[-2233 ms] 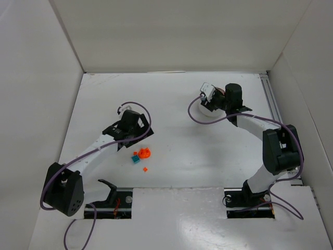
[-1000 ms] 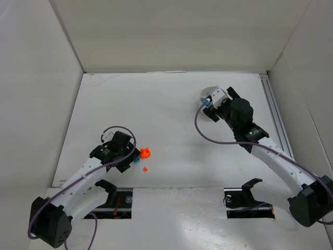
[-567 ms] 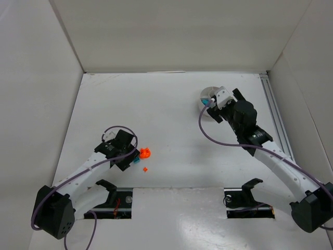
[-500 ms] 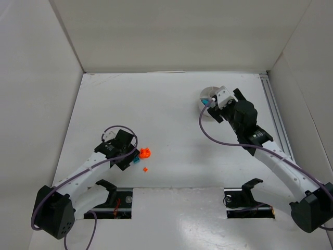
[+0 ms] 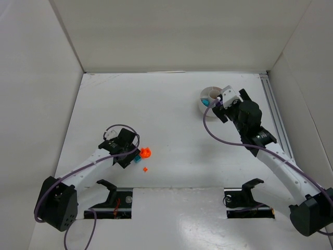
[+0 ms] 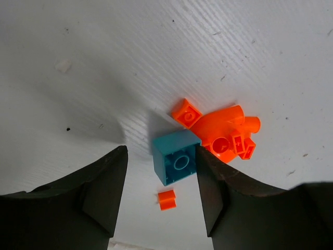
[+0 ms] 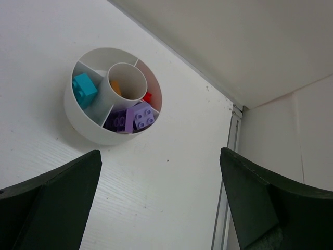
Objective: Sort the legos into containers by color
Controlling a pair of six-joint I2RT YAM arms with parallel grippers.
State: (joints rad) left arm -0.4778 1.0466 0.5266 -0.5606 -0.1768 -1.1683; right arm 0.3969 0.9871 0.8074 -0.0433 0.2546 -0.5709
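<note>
On the table lies a teal lego (image 6: 177, 162) with an orange clump of legos (image 6: 225, 134) touching its right side and a tiny orange bit (image 6: 166, 199) just in front. My left gripper (image 6: 160, 174) is low over them, open, its jaws on either side of the teal lego; the right finger (image 6: 218, 192) touches it, the left finger (image 6: 101, 187) stands apart. From above, the left gripper (image 5: 132, 155) sits beside the orange clump (image 5: 145, 153). The white container (image 7: 83, 127) holds teal, purple, red and orange legos. My right gripper (image 7: 160, 172) hangs open and empty beside it.
A metal rail (image 5: 273, 109) runs along the right edge. White walls close in the table on the left, back and right. Two black arm rests (image 5: 106, 185) (image 5: 251, 184) stand at the near edge. The container (image 5: 208, 94) sits at the back right.
The left jaws have narrowed around the teal lego. The right gripper has drifted right, off the container, uncovering more of it.
</note>
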